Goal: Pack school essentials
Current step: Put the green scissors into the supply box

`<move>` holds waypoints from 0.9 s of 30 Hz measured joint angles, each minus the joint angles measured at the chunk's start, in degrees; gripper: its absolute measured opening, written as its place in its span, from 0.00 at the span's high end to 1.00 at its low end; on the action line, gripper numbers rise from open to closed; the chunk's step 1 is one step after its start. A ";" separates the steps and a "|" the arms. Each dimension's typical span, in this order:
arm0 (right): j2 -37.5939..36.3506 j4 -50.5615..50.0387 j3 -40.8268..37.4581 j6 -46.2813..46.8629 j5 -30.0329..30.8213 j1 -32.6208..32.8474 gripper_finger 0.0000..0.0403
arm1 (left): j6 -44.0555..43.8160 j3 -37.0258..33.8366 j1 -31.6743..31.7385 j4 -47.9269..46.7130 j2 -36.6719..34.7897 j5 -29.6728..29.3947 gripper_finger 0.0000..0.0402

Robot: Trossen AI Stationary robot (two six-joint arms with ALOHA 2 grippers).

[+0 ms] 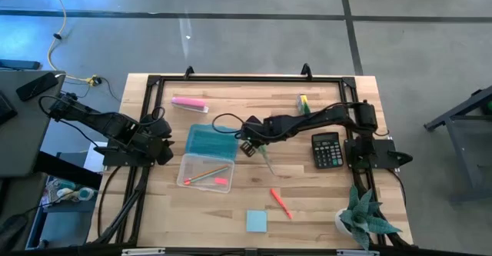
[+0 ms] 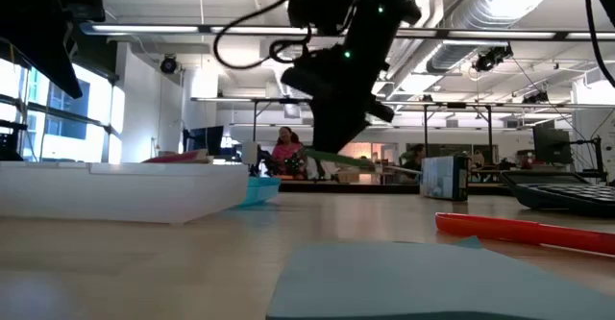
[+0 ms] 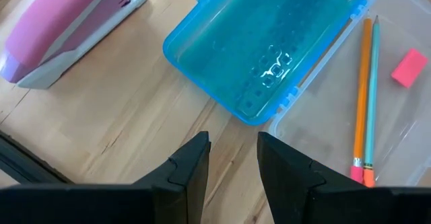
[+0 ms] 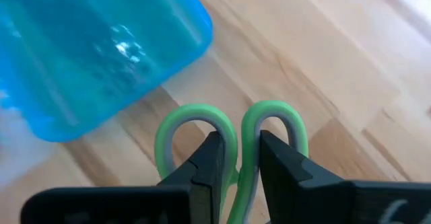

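Note:
An open pencil case lies at mid table: blue lid [image 1: 211, 141], clear tray [image 1: 204, 173]. In the tray lie two pencils [image 3: 367, 96] and a red eraser [image 3: 409, 67]. My right gripper [image 1: 247, 146] hangs just right of the lid, shut on the green-handled scissors [image 1: 262, 158]. My left gripper [image 3: 234, 163] waits at the table's left edge, slightly open with nothing between its fingers. An orange-red pen [image 1: 280, 203] and a light-blue note pad [image 1: 257, 221] lie near the front. A green-yellow block [image 1: 304, 102] stands at the back. My right gripper pinches the scissors between its two fingers where the two green handle loops meet [image 4: 240, 158]. The loops [image 4: 195, 120] stick out past the fingertips. The fingers come slanting down from the table's right. The scissors [image 2: 348, 159] hang clear of the table, about level.
A pink stapler [image 1: 189, 103] lies at the back left. A black calculator [image 1: 326, 149] sits by the right arm's base, and a spiky potted plant [image 1: 365, 217] stands at the front right corner. Bare wood shows between the tray and the pen.

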 joint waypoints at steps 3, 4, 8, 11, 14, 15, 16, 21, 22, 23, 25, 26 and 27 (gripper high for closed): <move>-0.78 3.45 0.02 -1.21 0.37 0.51 0.85 | 0.00 0.00 0.00 0.05 0.15 0.00 0.71; -0.94 5.23 0.04 -1.97 -0.02 0.64 0.85 | -0.05 0.00 0.00 0.06 0.40 0.10 0.71; -1.33 13.02 0.04 -4.83 -2.51 1.10 0.85 | -1.07 -0.65 0.00 0.93 1.20 2.01 0.71; -1.33 18.43 0.04 -6.61 -3.57 1.65 0.85 | -0.80 -3.98 0.00 4.62 1.20 5.67 0.71; -1.33 23.08 0.04 -7.86 -4.33 2.16 0.85 | 0.39 -6.78 -0.02 8.42 1.24 9.34 0.71; -1.33 24.82 0.04 -8.01 -4.97 2.23 0.85 | 0.44 -7.42 -0.01 9.23 1.24 10.01 0.71; -1.33 26.52 0.06 -8.04 -5.67 2.25 0.85 | 0.16 -7.93 -0.02 9.69 1.24 10.21 0.71; -1.33 34.40 0.06 -8.29 -7.15 2.52 0.85 | -1.85 -9.26 -0.02 10.69 1.24 10.15 0.71; -1.33 36.14 0.06 -8.79 -7.02 2.62 0.85 | -2.60 -9.57 -0.02 10.65 1.25 10.20 0.71; -1.33 37.84 0.06 -9.18 -6.88 2.79 0.85 | -3.40 -9.89 -0.02 10.69 1.34 10.33 0.71; -1.33 41.66 0.06 -9.63 -6.75 3.22 0.85 | -4.55 -10.96 -0.07 11.10 1.40 10.94 0.72; -1.23 43.51 0.06 -10.21 -6.78 3.41 0.85 | -4.73 -11.59 -0.09 11.09 1.42 11.24 0.72; -1.08 45.38 0.13 -10.65 -6.65 3.58 0.85 | -4.52 -12.00 -0.09 11.41 1.50 11.26 0.73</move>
